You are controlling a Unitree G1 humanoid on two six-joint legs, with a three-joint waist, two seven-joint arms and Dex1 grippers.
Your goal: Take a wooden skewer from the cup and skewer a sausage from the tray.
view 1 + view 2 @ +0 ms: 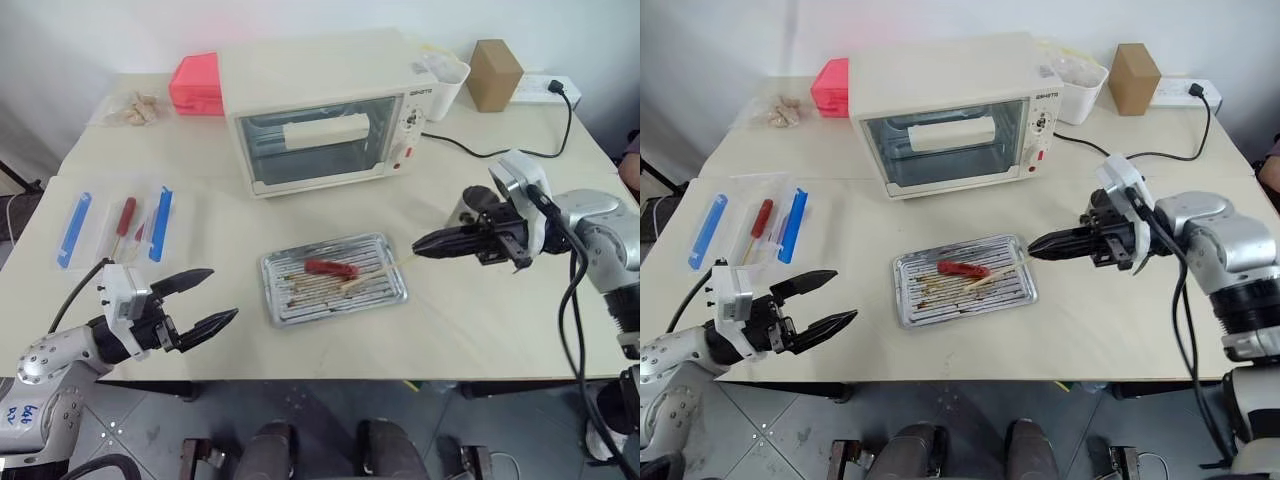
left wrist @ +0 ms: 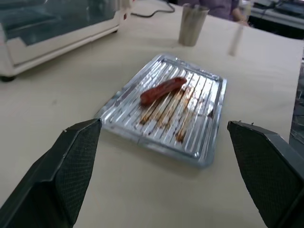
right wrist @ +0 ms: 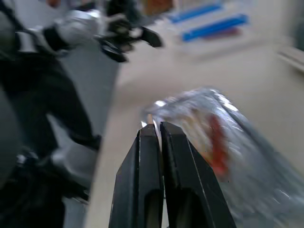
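From the head views, one tray (image 1: 335, 285) lay mid-counter (image 1: 470, 320) with one sausage (image 1: 331, 268), bare room around. The right pincer (image 1: 1032, 245), clamped on a wooden skewer (image 1: 400, 262), hovered beside it. In the left wrist view, the left pincer (image 2: 166, 166) gaped wide before tray and one cup (image 2: 192, 24).

Ridged, shiny metal tray (image 1: 285, 300) with brown stains, holding a glossy red sausage (image 1: 331, 268). Brushed-steel cup (image 2: 192, 24), matt grey. Smooth, matt cream table (image 1: 480, 320). Glossy cream oven (image 1: 330, 110) with glass door. Plain brown cardboard box (image 1: 494, 74). Textured black gripper pads (image 2: 76, 166).
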